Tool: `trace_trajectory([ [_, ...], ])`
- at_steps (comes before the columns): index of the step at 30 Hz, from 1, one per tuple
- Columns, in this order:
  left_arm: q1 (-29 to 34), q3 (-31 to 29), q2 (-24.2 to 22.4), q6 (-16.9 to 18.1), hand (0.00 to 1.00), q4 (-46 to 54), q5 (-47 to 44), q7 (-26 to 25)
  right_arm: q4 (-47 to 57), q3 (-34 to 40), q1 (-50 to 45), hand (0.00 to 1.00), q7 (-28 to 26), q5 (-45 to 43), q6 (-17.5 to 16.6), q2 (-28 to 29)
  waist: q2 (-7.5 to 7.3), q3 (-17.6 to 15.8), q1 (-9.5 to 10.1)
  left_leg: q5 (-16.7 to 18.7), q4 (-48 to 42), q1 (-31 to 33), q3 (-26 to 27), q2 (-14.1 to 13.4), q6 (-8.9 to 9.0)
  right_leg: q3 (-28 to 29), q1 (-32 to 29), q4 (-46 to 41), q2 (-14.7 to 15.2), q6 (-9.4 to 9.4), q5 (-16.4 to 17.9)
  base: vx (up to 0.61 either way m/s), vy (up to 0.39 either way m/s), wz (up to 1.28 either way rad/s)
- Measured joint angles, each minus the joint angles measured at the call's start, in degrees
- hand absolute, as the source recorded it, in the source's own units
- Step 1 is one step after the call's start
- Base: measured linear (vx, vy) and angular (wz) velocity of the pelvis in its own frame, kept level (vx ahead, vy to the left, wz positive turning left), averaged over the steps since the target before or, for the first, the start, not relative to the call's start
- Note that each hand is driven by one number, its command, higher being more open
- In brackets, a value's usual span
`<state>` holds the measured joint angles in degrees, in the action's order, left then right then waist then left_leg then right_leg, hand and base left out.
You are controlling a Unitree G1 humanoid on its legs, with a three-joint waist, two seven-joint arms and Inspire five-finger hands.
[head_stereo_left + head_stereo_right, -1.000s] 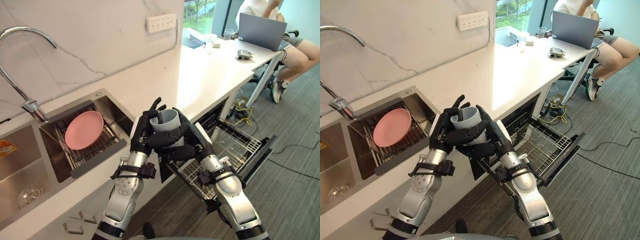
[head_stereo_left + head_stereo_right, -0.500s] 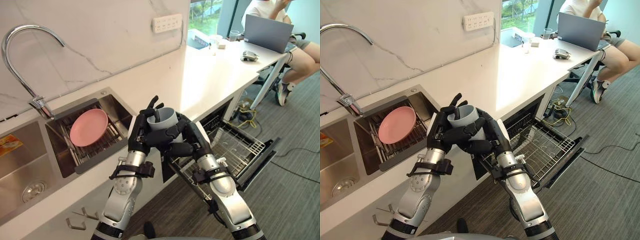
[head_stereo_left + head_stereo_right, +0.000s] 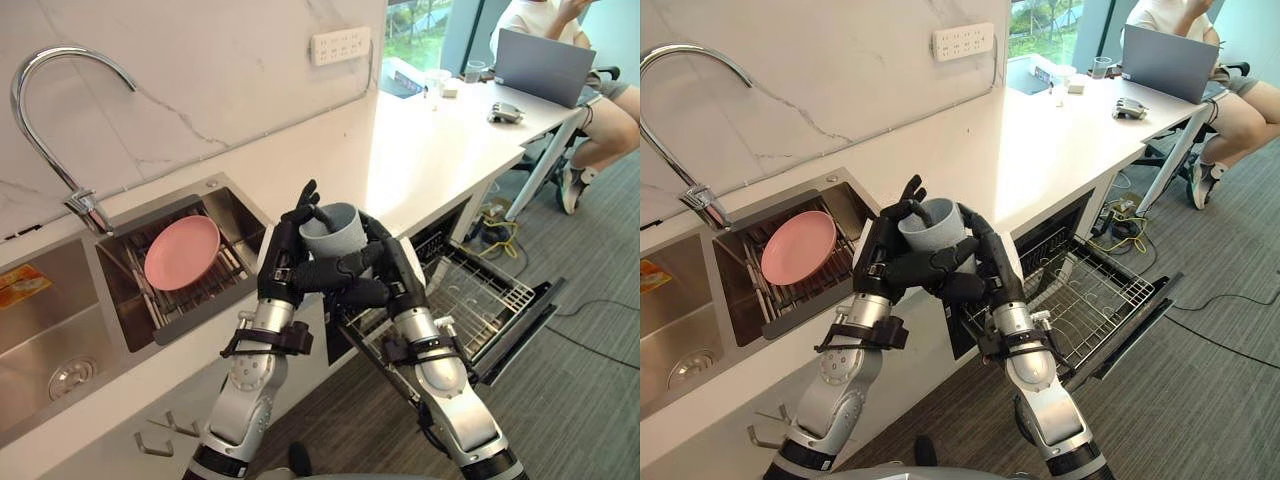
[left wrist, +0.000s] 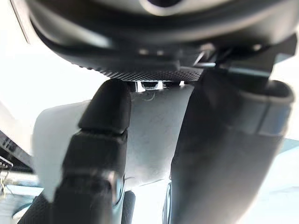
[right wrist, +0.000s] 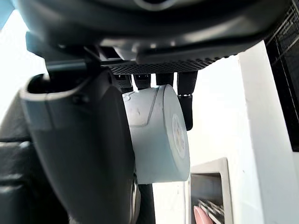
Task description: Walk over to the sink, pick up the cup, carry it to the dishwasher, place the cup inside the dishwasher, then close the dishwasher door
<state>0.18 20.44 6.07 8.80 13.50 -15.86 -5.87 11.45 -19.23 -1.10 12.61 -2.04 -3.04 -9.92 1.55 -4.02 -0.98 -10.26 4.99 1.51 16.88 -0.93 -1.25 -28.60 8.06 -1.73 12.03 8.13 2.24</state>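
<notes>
White veined marble wall with a socket strip. Long white table running toward a bright window, greenery outside. Grey carpet floor below. Daylight glare on the tabletop.

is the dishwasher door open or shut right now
Open: the dishwasher door is folded down and the wire rack is pulled out over it.
</notes>
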Motion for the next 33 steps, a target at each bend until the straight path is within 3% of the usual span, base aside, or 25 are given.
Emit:
trace_trajectory([
  [9, 1.0, 2.5, 0.3, 0.5, 1.00, 0.0, 0.1, 1.2, -1.1, 3.7, 1.5, 0.00, 8.8, 4.5, 0.0, 2.0, 0.01, 0.0, -0.18, -0.1, 0.0, 0.0, 0.1, -0.1, -0.06, 0.2, 0.0, 0.0, 0.0, -0.03, -0.3, 0.00, 0.000, 0.00],
  [15, 2.3, 1.8, 0.8, 0.7, 1.00, 0.0, 0.0, 1.1, -1.2, 10.9, 1.7, 0.00, 18.0, 6.8, -0.3, 2.4, 0.01, 0.0, -0.12, -0.2, 0.0, -0.1, 0.3, -0.1, -0.14, 0.2, 0.0, 0.3, 0.0, -0.02, -0.6, 0.00, 0.000, 0.00],
  [23, 4.0, -0.5, 0.7, 2.6, 1.00, 2.7, -1.7, 1.5, -1.2, 21.2, 1.5, 0.00, 24.3, 6.7, -1.6, 2.4, 0.04, 0.0, -1.07, -0.2, 0.0, -0.2, 0.8, -0.2, -0.14, 0.6, 0.0, 0.7, 0.0, -0.14, -1.0, 0.00, 0.000, -0.02],
  [30, 4.5, -2.6, 0.6, 2.6, 1.00, 3.0, -11.7, 8.8, -1.0, 31.3, 0.0, 0.00, 29.8, 6.6, -2.8, 2.4, 0.06, 0.0, -1.53, -0.1, 0.0, -0.2, 1.2, -0.2, -0.12, 0.9, 0.0, 1.2, -0.1, -0.38, -1.2, 0.00, 0.000, -0.01],
  [33, 6.0, -1.4, 0.6, 0.0, 1.00, 4.9, -17.5, 13.7, -0.3, 38.9, -0.9, 0.00, 31.9, 5.4, -2.8, 2.4, 0.06, 0.0, -1.96, 0.0, 0.0, -0.2, 1.6, -0.3, -0.04, 1.3, -0.3, 1.2, -0.1, -0.33, -1.3, 0.01, 0.007, -0.05],
])
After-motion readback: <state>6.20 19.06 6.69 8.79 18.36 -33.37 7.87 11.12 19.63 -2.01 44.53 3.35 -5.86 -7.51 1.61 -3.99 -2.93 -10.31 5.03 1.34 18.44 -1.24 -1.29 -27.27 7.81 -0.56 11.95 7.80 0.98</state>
